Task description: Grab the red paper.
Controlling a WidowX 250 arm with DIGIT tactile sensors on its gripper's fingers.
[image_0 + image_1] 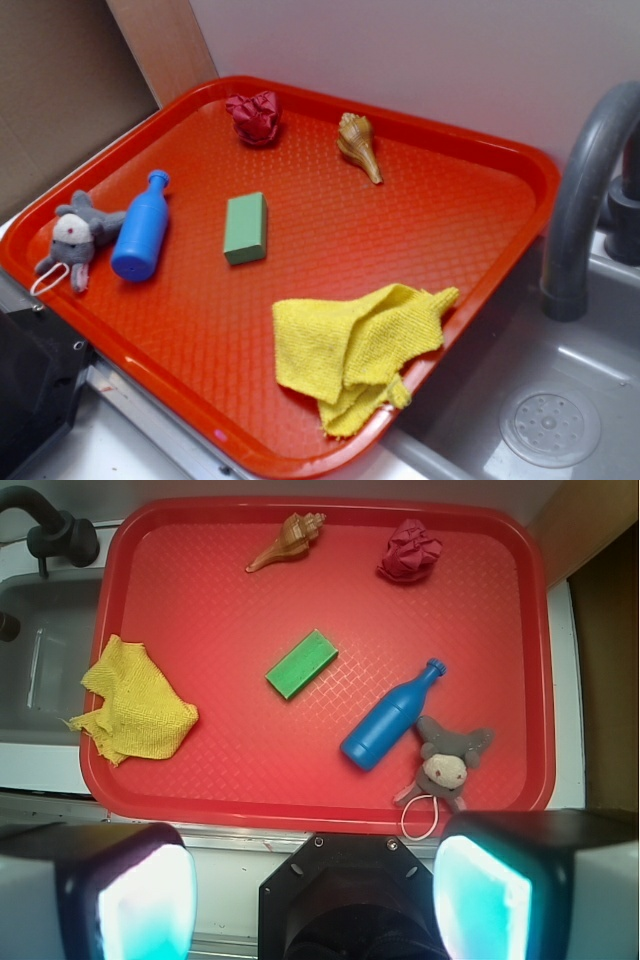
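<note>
The red paper [255,116] [409,550] is a dark crimson crumpled wad lying at the far corner of the orange-red tray [440,210] [220,760]. In the wrist view it sits at the upper right, next to the tan seashell [288,541]. My gripper [314,895] is open, high above the tray's near edge, with nothing between its fingers [145,900]. It is far from the paper. The gripper does not show in the exterior view.
On the tray lie a seashell [358,145], a green block [246,227] [301,663], a blue bottle [142,228] [391,716], a grey stuffed mouse [74,240] [446,763] and a yellow cloth [355,345] [132,704]. A grey sink with a faucet [585,190] [50,525] adjoins the tray.
</note>
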